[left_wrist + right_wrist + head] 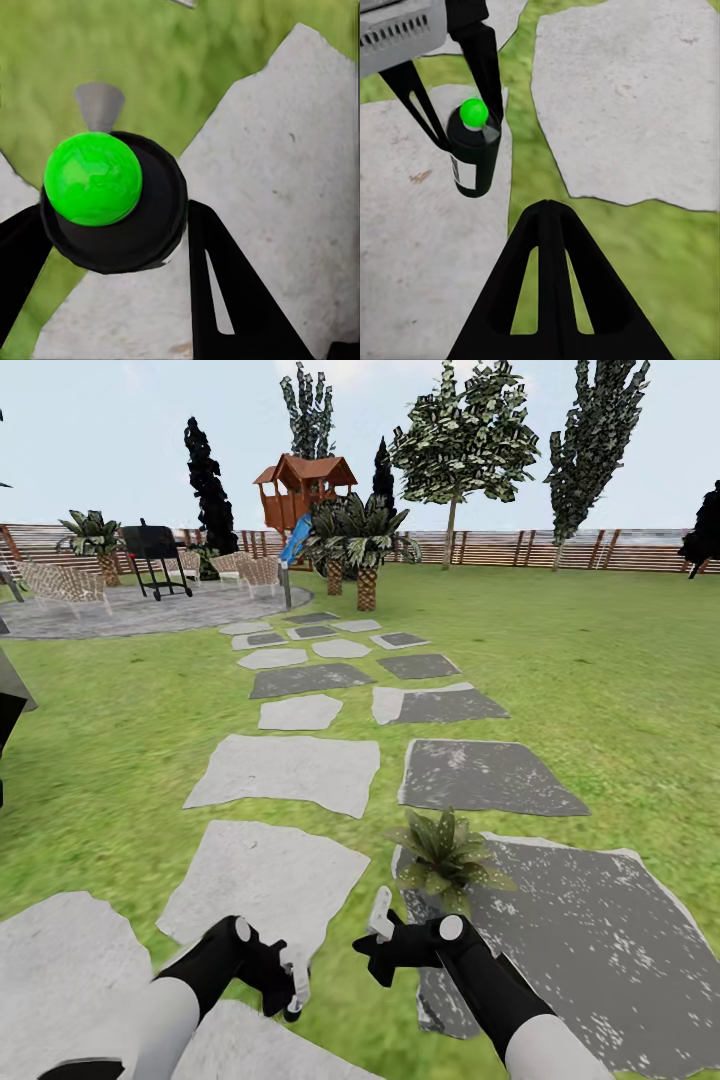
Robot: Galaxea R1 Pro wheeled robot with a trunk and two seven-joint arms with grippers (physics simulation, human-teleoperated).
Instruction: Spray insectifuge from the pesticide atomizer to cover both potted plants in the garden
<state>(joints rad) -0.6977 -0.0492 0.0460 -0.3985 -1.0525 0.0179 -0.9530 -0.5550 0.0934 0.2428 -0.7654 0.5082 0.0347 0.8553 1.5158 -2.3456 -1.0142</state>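
While the left gripper (pixel 292 982) clasps the pesticide atomizer (pixel 474 150), a dark bottle with a green top and pale label, above a stepping stone (pixel 262 882), the right gripper's (pixel 380 926) fingers lie together, grasping nothing. One potted plant (pixel 447 855) stands just ahead of the right gripper, on the edge of a dark stone (pixel 590 950) in the lawn (pixel 600 660).

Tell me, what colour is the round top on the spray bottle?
Bright green. The pesticide atomizer shows its ball top best in the left wrist view.
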